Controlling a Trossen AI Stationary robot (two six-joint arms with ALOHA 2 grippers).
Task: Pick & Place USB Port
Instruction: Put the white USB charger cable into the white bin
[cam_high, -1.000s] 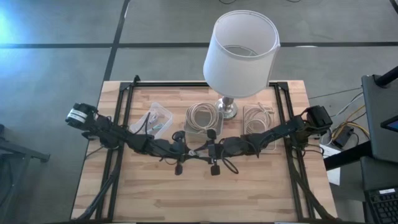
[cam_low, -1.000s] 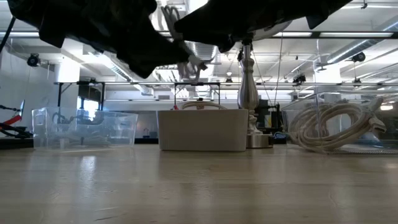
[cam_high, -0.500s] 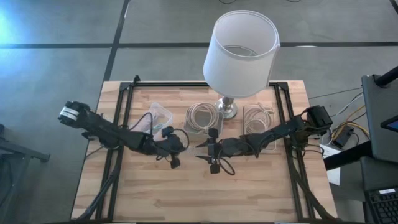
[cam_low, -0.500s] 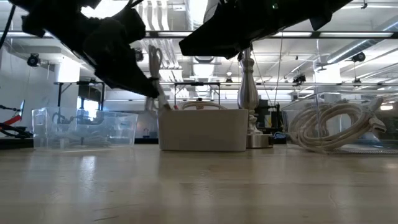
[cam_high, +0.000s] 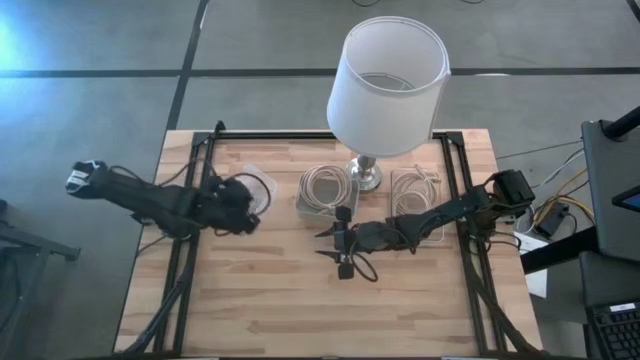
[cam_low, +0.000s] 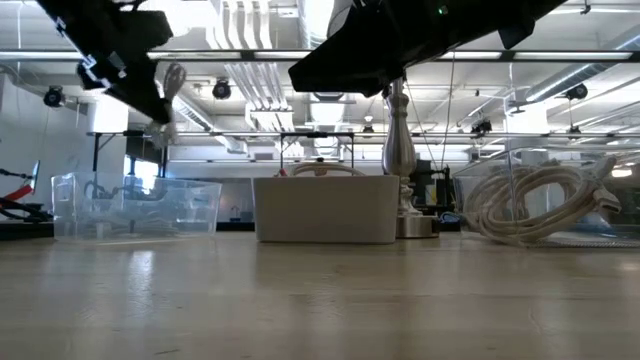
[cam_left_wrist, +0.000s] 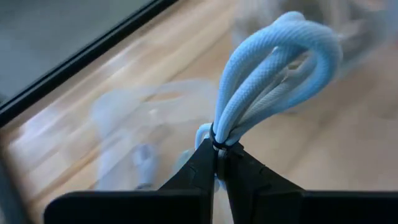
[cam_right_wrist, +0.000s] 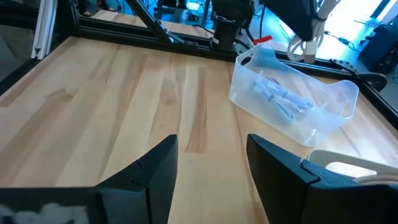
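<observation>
A coiled white USB cable (cam_left_wrist: 280, 68), bound with a thin black tie, is in my left gripper (cam_left_wrist: 217, 165), which is shut on it. In the high view the left gripper (cam_high: 243, 203) hovers over the clear plastic bin (cam_high: 258, 186) at the table's left. In the low view the cable (cam_low: 172, 82) hangs high above that bin (cam_low: 135, 206). More white cables lie in the bin (cam_right_wrist: 292, 99). My right gripper (cam_high: 341, 243) is open above the table's middle and holds nothing. My left gripper pinches the cable bundle between its two fingertips, at the tied neck (cam_left_wrist: 219, 142) where the black tie gathers the strands. The loops (cam_left_wrist: 292, 56) stick out beyond the fingertips. The bundle is lifted clear of the table and the bin.
A white box with coiled cable (cam_high: 324, 190) sits at mid-table, with a lamp (cam_high: 388, 85) and its metal base (cam_high: 364, 176) just behind it. A clear tray of cables (cam_high: 414, 190) lies to the right. Bare wood (cam_high: 300, 310) spreads along the near side.
My left gripper has drawn away from the right gripper at the table's middle and swung toward the table's left, carrying the cable bundle, until it stands above the clear bin. The right gripper has stayed over the middle.
</observation>
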